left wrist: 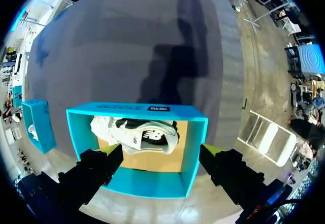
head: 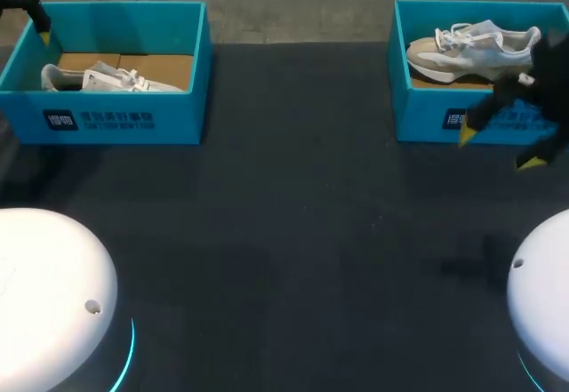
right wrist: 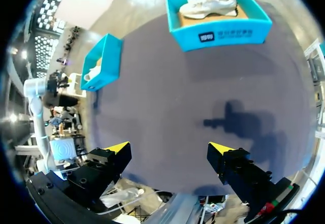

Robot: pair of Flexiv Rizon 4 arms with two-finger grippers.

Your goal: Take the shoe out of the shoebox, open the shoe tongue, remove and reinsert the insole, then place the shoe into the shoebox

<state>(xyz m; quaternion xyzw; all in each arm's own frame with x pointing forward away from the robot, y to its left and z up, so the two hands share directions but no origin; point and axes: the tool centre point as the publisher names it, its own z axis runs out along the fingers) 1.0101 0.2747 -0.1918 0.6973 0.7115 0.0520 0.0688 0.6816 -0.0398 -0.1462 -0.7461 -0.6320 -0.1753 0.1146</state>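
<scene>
Left gripper (left wrist: 161, 149) fingers apart over shoebox (left wrist: 137, 113), shoe (left wrist: 147, 135) lengthwise along it

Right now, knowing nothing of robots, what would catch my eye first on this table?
Two bright teal boxes stand at the far side of the dark table: the left shoebox holds a white sneaker, and the right shoebox holds a pale sneaker. The yellow-tipped left gripper hangs open above the left shoebox. The right gripper is open just in front of the right shoebox.
</scene>
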